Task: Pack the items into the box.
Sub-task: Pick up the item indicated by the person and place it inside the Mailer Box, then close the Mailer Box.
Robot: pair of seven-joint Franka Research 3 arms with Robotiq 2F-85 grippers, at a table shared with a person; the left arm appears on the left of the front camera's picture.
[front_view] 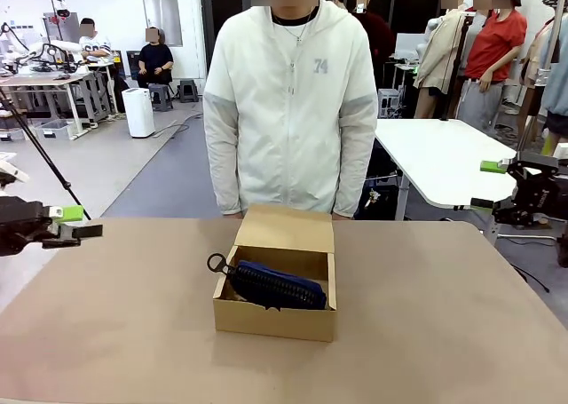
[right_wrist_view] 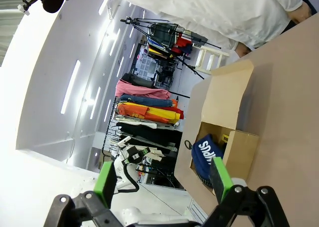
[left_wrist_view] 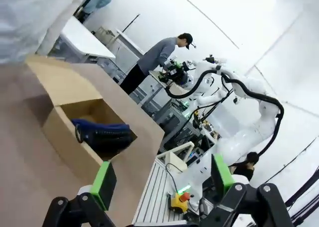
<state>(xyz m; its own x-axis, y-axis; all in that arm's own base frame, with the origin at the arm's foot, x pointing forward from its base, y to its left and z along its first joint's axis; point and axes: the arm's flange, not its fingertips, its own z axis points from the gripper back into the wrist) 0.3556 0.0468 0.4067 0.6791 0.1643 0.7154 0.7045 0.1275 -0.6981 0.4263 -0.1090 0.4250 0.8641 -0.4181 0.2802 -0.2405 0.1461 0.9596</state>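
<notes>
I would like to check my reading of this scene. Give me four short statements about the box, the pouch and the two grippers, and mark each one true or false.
1. The flap lid of the box stands open. True.
2. The navy pouch lies outside the box, beside it. False: it sits inside the box.
3. The left gripper and the right gripper are both open and hold nothing. True.
4. The left gripper touches the box. False: it hangs at the left side of the table, well apart from the box.

box (front_view: pixel 275 320): open above | flap (front_view: pixel 286 229): upright behind | pouch (front_view: pixel 280 286): crowds inside
</notes>
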